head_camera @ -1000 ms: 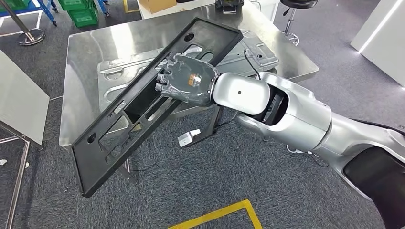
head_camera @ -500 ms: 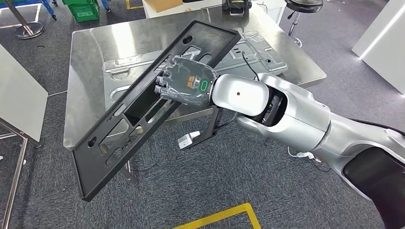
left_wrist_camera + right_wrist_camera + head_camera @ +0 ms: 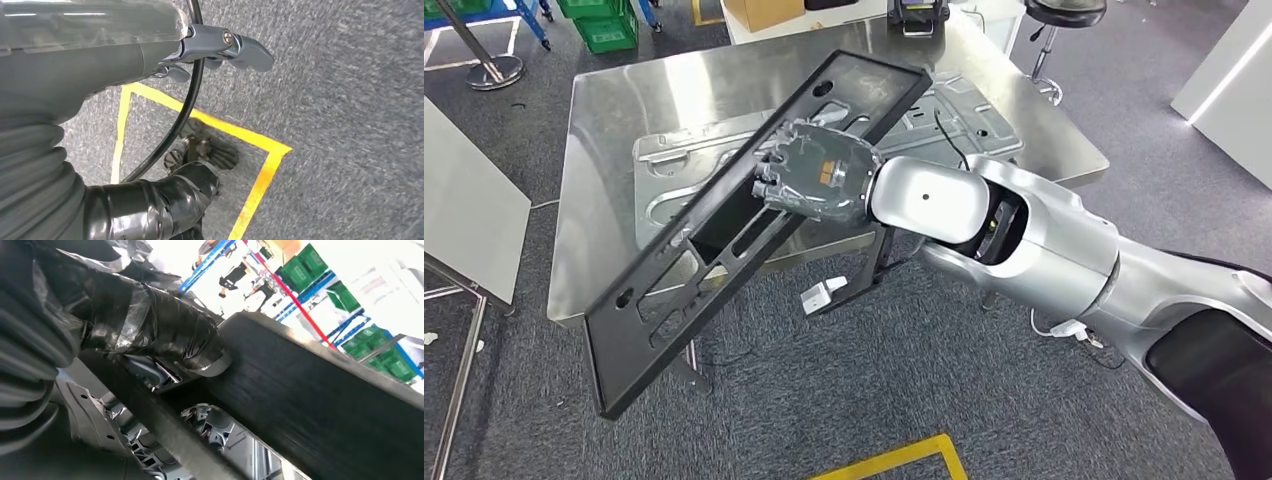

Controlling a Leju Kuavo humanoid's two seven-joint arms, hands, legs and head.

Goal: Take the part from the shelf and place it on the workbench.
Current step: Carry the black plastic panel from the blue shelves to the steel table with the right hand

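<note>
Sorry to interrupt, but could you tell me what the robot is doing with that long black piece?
The robot's right hand grips a long black plastic part near its middle and holds it tilted above the steel workbench. The part's far end is over the bench; its near end hangs out past the bench edge above the carpet. A grey stamped metal panel lies on the bench beneath. The left hand hangs over the floor, holding nothing.

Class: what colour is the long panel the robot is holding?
Black; the long rectangular plastic panel shows best in the head view.
</note>
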